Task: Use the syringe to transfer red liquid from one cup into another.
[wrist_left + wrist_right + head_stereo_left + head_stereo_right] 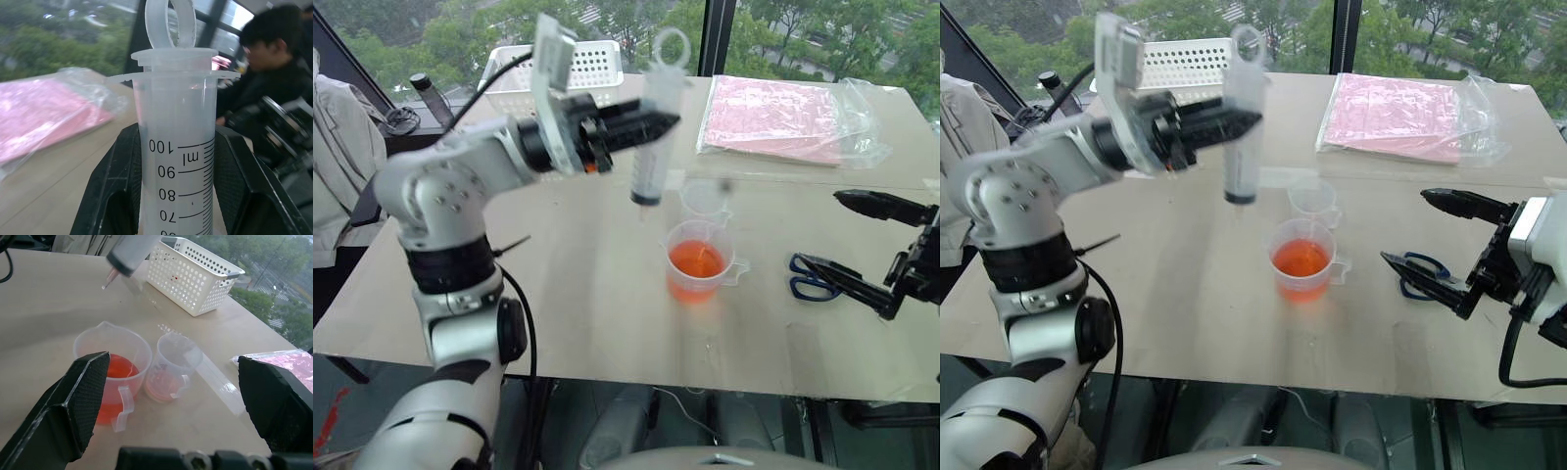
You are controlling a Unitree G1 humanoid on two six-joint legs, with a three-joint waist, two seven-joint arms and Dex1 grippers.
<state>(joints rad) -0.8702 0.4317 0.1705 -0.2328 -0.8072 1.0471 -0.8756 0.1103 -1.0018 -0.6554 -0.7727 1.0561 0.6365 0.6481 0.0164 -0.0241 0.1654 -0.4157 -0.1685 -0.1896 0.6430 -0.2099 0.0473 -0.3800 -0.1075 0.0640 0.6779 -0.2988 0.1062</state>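
fingers (pixel 115 186) around upright clear syringe (pixel 651 137)

From head height we look forward and down across the worktop (pixel 607 294) in both eye views. Our left wrist camera sits close against the syringe (pixel 178 147); our right wrist camera faces both cups (pixel 117 372) nearby.

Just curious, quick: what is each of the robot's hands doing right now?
Left gripper: closed on the syringe, held upright above the table.
Right gripper: open, holding nothing.
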